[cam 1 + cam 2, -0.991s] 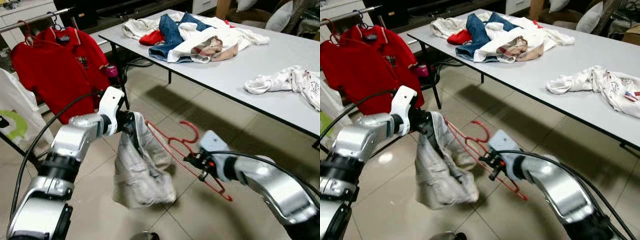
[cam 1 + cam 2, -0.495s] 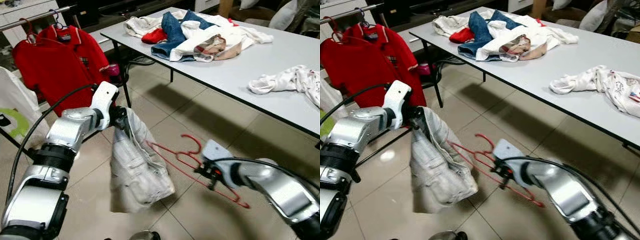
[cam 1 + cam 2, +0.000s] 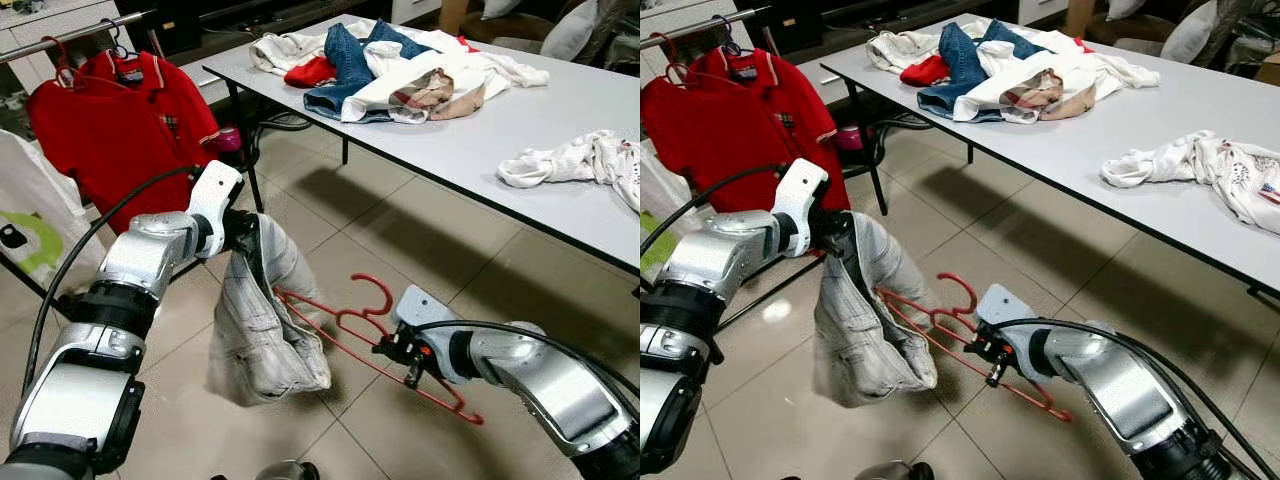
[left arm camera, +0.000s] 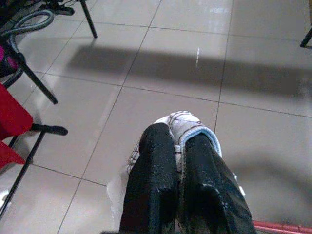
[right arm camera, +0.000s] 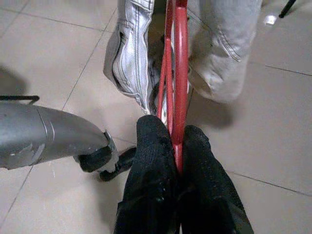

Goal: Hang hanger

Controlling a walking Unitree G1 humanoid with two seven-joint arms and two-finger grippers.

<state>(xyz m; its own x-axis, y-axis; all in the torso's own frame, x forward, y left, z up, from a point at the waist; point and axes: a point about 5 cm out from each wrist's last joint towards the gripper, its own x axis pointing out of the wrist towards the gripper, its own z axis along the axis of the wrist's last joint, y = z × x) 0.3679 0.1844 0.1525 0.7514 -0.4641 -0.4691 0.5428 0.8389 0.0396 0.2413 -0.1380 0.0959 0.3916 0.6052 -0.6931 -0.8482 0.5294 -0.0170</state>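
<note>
Now, left gripper [image 3: 243, 232]: we clamp the grey jeans [image 3: 262, 330].
Right gripper [image 5: 173, 146]: we pinch the red hanger [image 3: 372, 335].
Beyond both: laden table [image 3: 560, 215].
Near left gripper: red shirt [image 3: 115, 130] hanging.

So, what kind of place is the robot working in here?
Probably a room in a home used for laundry: a clothes rail with a red shirt hung on it, a long table with heaped clothes, a tiled floor.

The right pincer [image 5: 178, 161] was clamped on the thin red hanger [image 5: 176, 83], whose far end ran into the pale grey garment [image 5: 214, 53] hanging above the tiled floor [image 5: 58, 63]. Another silver part of the robot crossed beside it.
</note>
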